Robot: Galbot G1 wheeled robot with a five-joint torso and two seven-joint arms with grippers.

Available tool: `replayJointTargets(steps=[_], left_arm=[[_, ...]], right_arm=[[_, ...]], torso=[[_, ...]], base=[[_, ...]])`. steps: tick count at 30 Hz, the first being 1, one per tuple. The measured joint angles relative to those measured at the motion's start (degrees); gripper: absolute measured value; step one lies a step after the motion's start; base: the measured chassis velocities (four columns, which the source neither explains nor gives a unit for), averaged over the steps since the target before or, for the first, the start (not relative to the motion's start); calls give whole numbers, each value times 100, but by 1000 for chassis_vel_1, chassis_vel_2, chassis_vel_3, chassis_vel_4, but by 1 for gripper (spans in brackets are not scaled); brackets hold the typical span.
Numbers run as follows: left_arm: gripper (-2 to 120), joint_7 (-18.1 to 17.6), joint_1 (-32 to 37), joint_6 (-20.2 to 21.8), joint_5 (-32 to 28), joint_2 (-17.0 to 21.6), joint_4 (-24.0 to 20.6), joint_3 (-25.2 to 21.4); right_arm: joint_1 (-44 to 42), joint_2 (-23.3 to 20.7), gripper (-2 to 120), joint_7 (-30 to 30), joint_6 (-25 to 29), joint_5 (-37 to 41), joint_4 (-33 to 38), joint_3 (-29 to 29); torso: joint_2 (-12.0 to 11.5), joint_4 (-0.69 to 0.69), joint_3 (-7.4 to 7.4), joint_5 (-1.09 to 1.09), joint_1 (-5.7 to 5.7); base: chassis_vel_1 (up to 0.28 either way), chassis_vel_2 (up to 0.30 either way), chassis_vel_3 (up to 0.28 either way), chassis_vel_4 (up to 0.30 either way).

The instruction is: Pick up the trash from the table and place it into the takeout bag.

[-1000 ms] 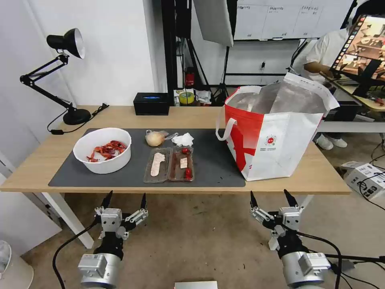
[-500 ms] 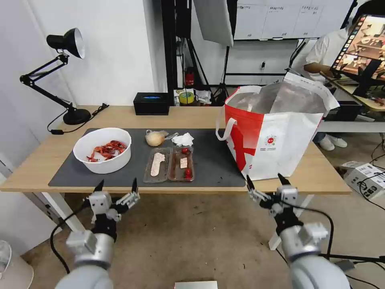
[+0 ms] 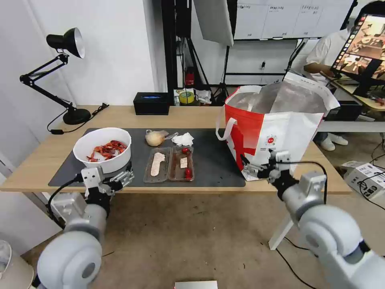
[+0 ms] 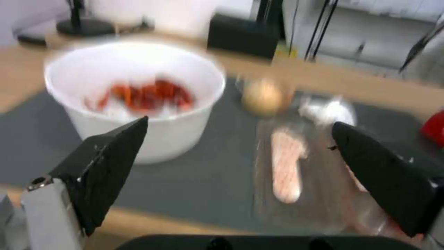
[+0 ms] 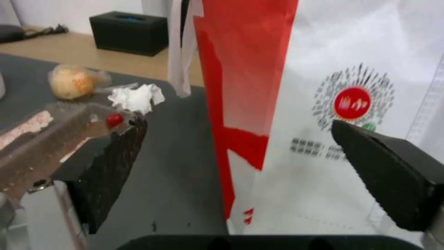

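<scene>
the left gripper [image 3: 109, 180], jaws spread and empty, hangs at the table's [image 3: 40, 160] front edge, just before the white bowl [image 3: 102, 150]. the right gripper [image 3: 258, 165], likewise released, faces the takeout bag [image 3: 276, 132] near the right end.

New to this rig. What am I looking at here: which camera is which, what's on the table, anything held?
A two-armed wheeled robot. The wide picture comes from its head camera; the other two from cameras on its wrists, looking out between black fingers. The left gripper is open at the table edge by the white bowl of red shells. The right gripper is open beside the takeout bag. On the mat: a clear tray, a crumpled tissue and a wrapped lump. Nothing is held.
</scene>
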Motion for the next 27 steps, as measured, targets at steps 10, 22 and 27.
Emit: replayJointTargets(steps=[10, 22, 27], left_arm=[[100, -34, -6, 98, -91, -9, 147, 65], [100, -76, -5, 95, -274, -46, 185, 138], [100, -309, -78, 153, -643, -38, 179, 147]], right_arm=[[381, -101, 100, 278, -400, 409, -269, -471], [369, -7, 100, 204, -319, 370, -309, -533], [387, 21, 100, 165, -292, 360, -312, -534]], torso=[[0, 0, 0, 0, 0], [0, 1, 0, -3, 0], [0, 1, 0, -3, 0]], base=[[0, 0, 0, 0], [0, 0, 0, 0], [0, 0, 0, 0]])
